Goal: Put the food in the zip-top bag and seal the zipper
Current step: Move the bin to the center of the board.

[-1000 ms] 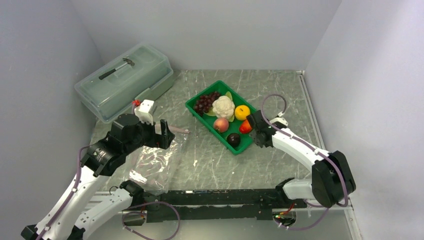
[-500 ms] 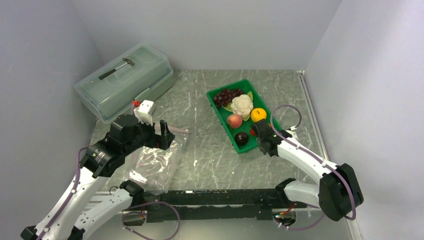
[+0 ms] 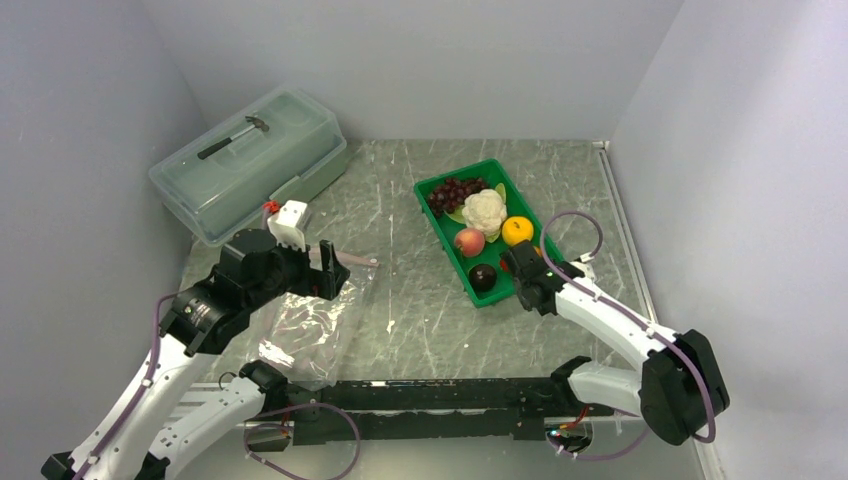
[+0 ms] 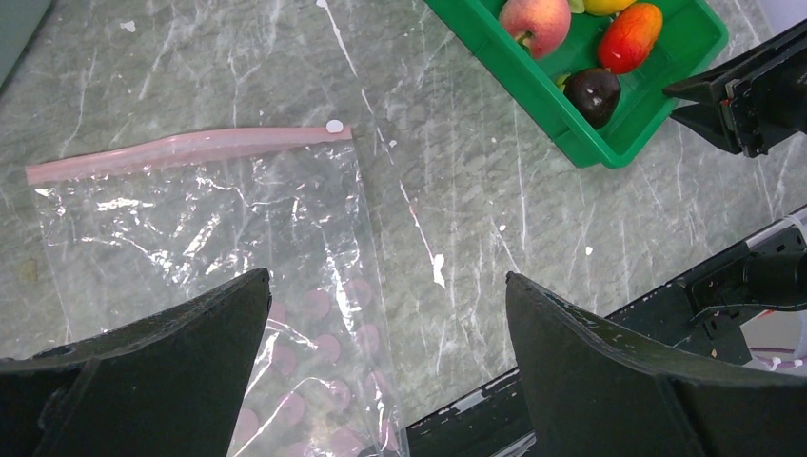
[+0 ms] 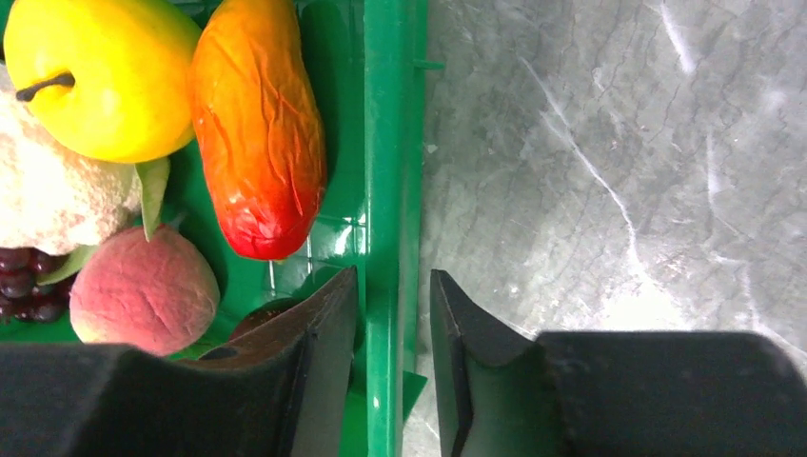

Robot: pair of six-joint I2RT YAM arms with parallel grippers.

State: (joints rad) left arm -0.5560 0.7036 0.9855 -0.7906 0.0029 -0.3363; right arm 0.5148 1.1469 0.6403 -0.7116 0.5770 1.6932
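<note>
Green tray [image 5: 390, 143] is straddled at its rim by released right end effector [image 5: 392, 281]; left end effector [image 4: 385, 279] is held agape above zip-top bag [image 4: 190, 219] for loading.

Box [image 3: 250, 160]: far left on the table [image 3: 420, 320].
Bag [image 3: 310, 330]: flat, near left, under my left claw [image 4: 385, 286]; zip strip [image 4: 190, 148] along its far edge.
Tray [image 3: 450, 252]: right of the bag, well apart.
In tray: grapes [image 3: 455, 192] farthest, then cauliflower [image 3: 484, 210], peach [image 3: 468, 242] left of orange [image 3: 517, 230], plum [image 3: 483, 277] nearest, pepper [image 5: 259, 133] by the right rim.
My right claw [image 5: 392, 276]: astride that rim.
</note>
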